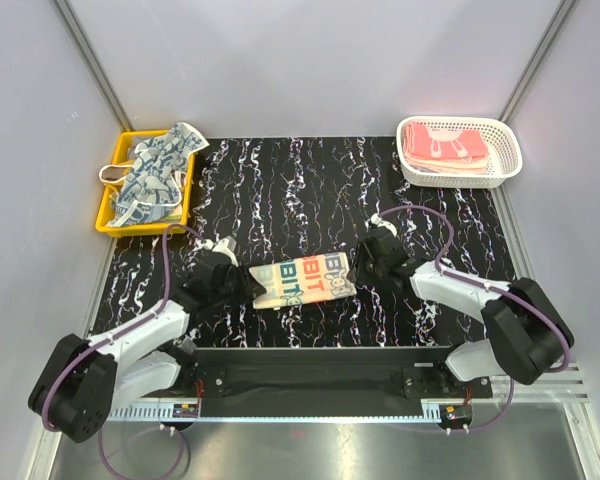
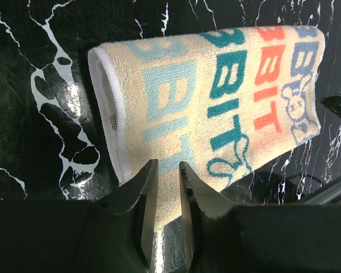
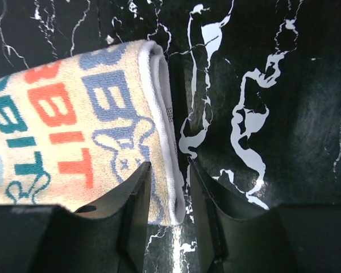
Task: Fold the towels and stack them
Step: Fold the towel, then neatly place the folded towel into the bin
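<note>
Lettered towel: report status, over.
Left claw over lettered towel at one end. Right claw open at the other end. Towel folded. Nothing in the way.

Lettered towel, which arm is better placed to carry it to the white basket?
Probably the right arm. Its jaws are open at the right end of the towel, and the basket with folded pink towels sits on that side.

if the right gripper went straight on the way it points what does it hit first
The lettered towel: the right gripper has its fingers on either side of the towel's folded edge, so it would push into the cloth at once. Beyond the towel, the left gripper seems roughly in line.
</note>
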Action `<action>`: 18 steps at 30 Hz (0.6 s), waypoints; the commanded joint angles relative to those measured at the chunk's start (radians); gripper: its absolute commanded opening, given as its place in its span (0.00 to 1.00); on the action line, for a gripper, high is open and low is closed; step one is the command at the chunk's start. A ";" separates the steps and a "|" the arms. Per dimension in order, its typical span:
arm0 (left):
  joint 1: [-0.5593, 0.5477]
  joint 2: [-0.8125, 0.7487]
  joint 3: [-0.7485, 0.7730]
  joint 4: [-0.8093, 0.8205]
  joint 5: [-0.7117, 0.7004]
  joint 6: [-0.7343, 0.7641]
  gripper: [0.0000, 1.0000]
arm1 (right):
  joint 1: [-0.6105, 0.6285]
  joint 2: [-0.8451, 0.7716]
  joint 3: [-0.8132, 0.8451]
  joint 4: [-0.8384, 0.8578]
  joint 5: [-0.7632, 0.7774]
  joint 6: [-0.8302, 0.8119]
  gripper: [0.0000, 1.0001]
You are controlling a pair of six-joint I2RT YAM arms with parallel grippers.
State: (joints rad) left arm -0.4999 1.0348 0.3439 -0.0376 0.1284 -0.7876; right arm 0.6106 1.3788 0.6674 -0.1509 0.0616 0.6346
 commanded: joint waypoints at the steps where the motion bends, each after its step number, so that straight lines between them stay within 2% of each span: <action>1: -0.006 0.021 -0.016 0.079 -0.015 -0.006 0.26 | 0.011 0.031 -0.014 0.079 -0.011 0.017 0.40; 5: -0.006 0.080 -0.036 0.068 -0.075 -0.024 0.25 | 0.012 0.083 -0.035 0.100 -0.008 0.025 0.39; 10: -0.008 0.134 -0.045 0.087 -0.087 -0.033 0.25 | 0.012 0.030 -0.025 0.079 0.024 0.014 0.43; 14: -0.006 0.134 -0.029 0.068 -0.098 -0.022 0.25 | 0.012 0.000 -0.003 0.073 0.033 -0.024 0.51; 18: -0.006 0.133 -0.011 0.050 -0.102 -0.010 0.26 | 0.014 0.028 0.018 0.103 0.006 -0.053 0.64</action>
State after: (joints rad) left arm -0.5037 1.1496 0.3191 0.0521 0.0860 -0.8204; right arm 0.6109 1.4052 0.6395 -0.0879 0.0628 0.6216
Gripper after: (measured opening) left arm 0.254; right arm 0.620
